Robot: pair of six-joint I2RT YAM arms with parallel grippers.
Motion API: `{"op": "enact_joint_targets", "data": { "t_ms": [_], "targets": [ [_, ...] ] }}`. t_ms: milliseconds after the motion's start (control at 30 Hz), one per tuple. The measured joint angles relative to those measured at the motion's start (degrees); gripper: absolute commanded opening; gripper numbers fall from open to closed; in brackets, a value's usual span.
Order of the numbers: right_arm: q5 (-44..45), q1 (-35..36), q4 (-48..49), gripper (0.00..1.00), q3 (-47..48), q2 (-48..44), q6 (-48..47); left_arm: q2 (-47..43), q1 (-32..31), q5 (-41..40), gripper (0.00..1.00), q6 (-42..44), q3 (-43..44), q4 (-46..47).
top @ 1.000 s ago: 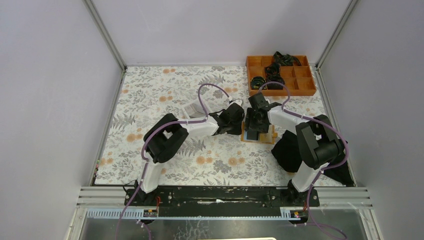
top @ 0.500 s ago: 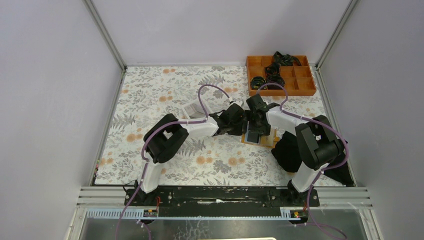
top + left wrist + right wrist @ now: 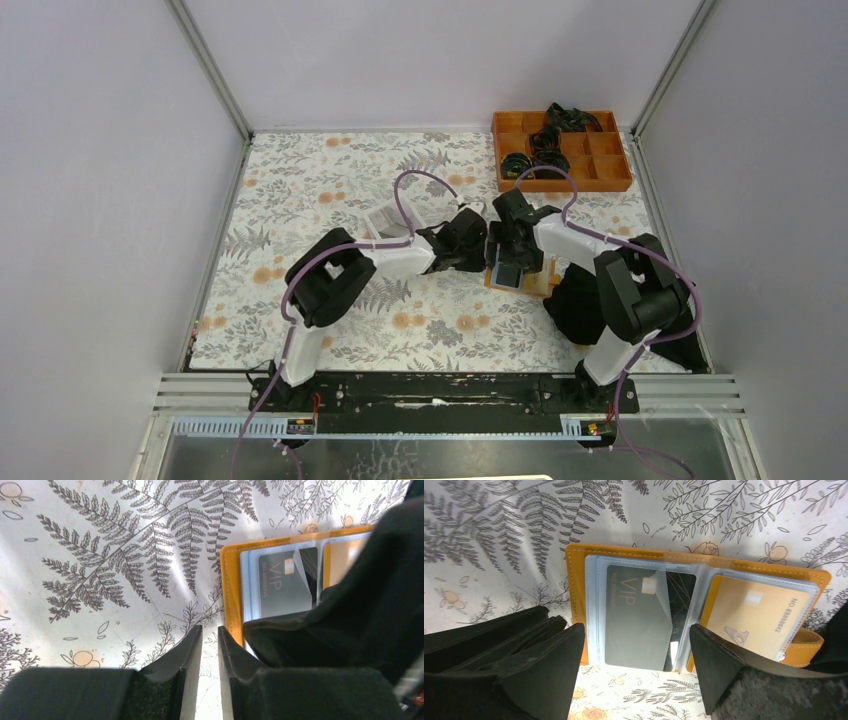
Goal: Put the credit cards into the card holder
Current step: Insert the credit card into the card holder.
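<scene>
The orange-tan card holder point(image 3: 576, 570) lies open on the floral table, clear sleeves up. A dark grey VIP card point(image 3: 634, 620) sits in its left sleeve and a tan card point(image 3: 756, 615) in its right sleeve. My right gripper point(image 3: 636, 630) is open just above the left sleeve, one finger on each side, holding nothing. My left gripper point(image 3: 208, 628) is shut but for a narrow slit, empty, its tips on the table beside the holder's orange edge point(image 3: 231, 595). From above, both grippers point(image 3: 478, 240) point(image 3: 507, 262) meet at the holder point(image 3: 540, 282).
An orange compartment tray point(image 3: 560, 150) with black items stands at the back right. A white box point(image 3: 385, 215) lies behind the left arm. A black cloth point(image 3: 580, 300) lies by the right arm's base, next to the holder.
My left gripper has stayed beside the holder's left edge. My right gripper has opened wider over the holder.
</scene>
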Motion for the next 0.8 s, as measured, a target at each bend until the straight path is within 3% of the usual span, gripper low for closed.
{"op": "enact_joint_targets", "data": {
  "t_ms": [333, 600, 800],
  "targets": [
    [0.5, 0.0, -0.1, 0.81, 0.1, -5.1, 0.0, -3.6, 0.0, 2.4, 0.26, -0.2, -5.6, 2.2],
    [0.9, 0.0, -1.1, 0.54, 0.1, -5.4, 0.2, -4.5, 0.0, 5.7, 0.26, -0.2, -6.7, 4.3],
    [1.6, 0.0, -1.6, 0.43, 0.1, -5.4, 0.5, -4.5, 0.0, 7.5, 0.26, -0.1, -6.8, 5.9]
  ]
}}
